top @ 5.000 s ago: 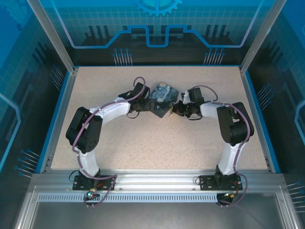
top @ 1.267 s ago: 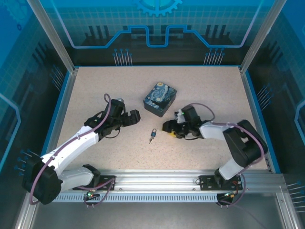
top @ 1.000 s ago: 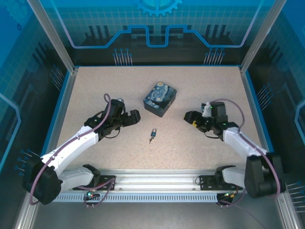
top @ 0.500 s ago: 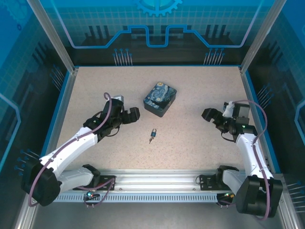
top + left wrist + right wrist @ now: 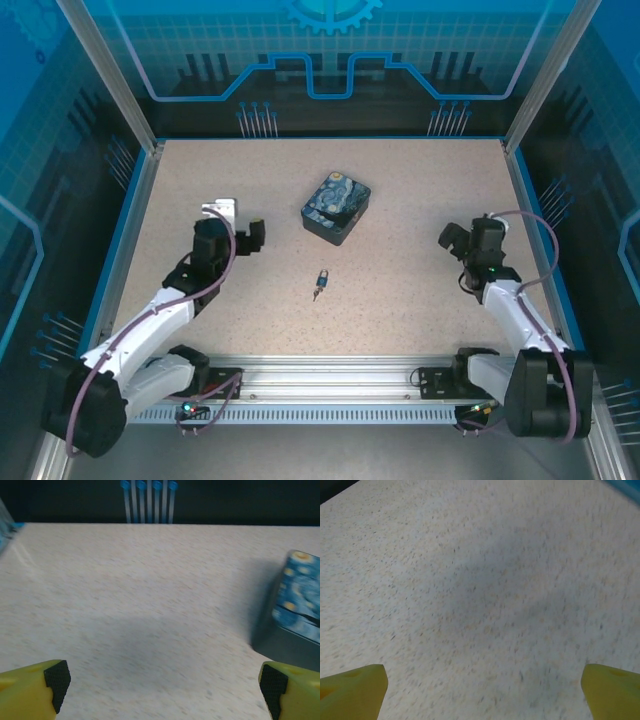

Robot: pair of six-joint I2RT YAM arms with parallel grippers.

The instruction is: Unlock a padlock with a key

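The tiny blue padlock [image 5: 323, 277] lies flat on the speckled table [image 5: 400, 320], in front of the box. The slim dark key [image 5: 317, 293] sticks out of its near end. It is too small to tell how the shackle stands. My left gripper [image 5: 238, 222] is open, well to the left of the padlock; its yellow fingers [image 5: 32, 690] stand wide apart over bare table. Far to the right my right gripper [image 5: 468, 230] is open too, and its fingertips [image 5: 612, 692] have nothing between them.
The dark blue swirl-painted box [image 5: 337, 206] stands behind the padlock; its side shows at the right edge [image 5: 300, 605] of the left wrist view. Blue rails [image 5: 125, 240] and clear walls bound the table on three sides.
My right arm swung away from the padlock to the right edge, and its jaws widened. The left arm drew back and turned leftward. The padlock and key now lie on the table in front of the box.
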